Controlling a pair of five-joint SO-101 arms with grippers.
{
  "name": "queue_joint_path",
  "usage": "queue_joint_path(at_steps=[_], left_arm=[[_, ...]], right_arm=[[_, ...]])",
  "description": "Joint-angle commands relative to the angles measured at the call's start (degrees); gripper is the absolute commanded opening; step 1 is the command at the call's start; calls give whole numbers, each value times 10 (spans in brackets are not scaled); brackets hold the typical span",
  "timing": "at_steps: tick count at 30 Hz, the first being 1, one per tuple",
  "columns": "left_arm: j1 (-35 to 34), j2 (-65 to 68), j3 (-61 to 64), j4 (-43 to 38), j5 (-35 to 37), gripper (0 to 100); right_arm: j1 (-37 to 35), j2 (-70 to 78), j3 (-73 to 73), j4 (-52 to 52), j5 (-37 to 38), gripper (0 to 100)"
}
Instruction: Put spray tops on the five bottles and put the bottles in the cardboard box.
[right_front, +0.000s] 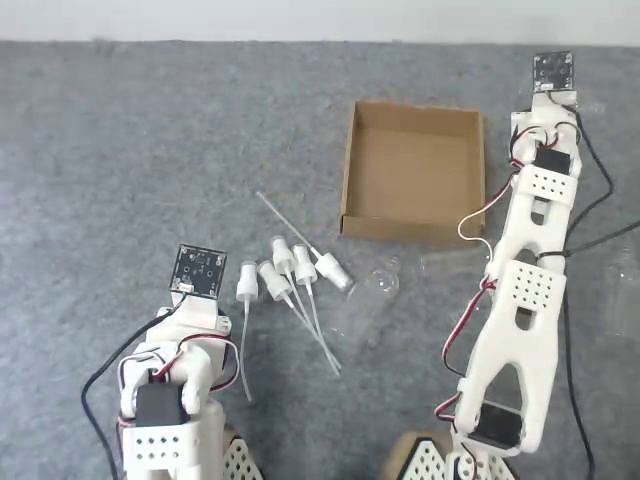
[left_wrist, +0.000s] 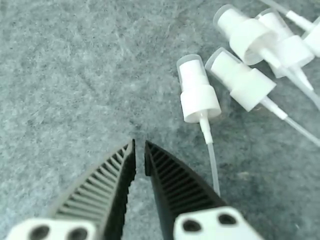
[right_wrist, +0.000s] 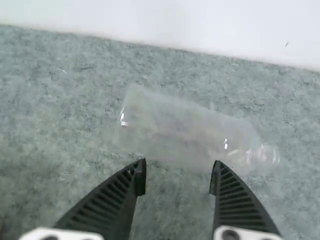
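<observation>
- Spray tops (right_front: 283, 270), five white ones with thin dip tubes, lie loose in a cluster on the grey felt-covered desk (right_front: 120, 150). They are just to the right of the left arm and reach close to the cardboard box.
- Left claw (left_wrist: 139, 145) hangs low over bare felt, its jaws all but closed with only a sliver of gap at the tips, and it holds nothing. The nearest spray top (left_wrist: 198, 92) lies close ahead, off toward the right arm's side. Its cap points away from the claw and its tube trails back alongside one finger without touching it.
- At the end of the cluster nearest the box, a clear bottle (right_front: 385, 280) lies on the desk, hard to make out against the felt.
- Cardboard box (right_front: 412, 165) sits farther back. It is shallow and open-topped, with its bare brown floor in plain sight. That bottle lies in front of its near wall, apart from it.
- Right arm stretches past the side of the box to the far edge of the desk. Right claw (right_wrist: 178, 167) is about half open and grips nothing. A second clear bottle (right_wrist: 185, 137) lies on its side, crosswise, just beyond the fingertips. Whether the tips touch it I cannot tell.
- A white wall (right_wrist: 200, 25) rises behind.
</observation>
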Motion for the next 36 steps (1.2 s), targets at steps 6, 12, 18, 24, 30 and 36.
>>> queue_joint_path(at_steps=[6, 12, 18, 24, 30, 36], left_arm=[[-4, -11, -6, 0, -5, 27], [-4, -11, -6, 0, -5, 27], [-4, -11, -6, 0, -5, 27], [-4, -11, -6, 0, -5, 27], [-4, -11, -6, 0, -5, 27], [-3, -11, -6, 0, -5, 27]], right_arm=[[-9, -8, 2, -133, -2, 191], [-7, -9, 65, -89, -2, 191], [15, -14, 28, 28, -5, 191], [30, -47, -123, 349, -6, 191], [22, -248, -117, 626, -6, 191], [40, -416, -10, 650, -4, 135]])
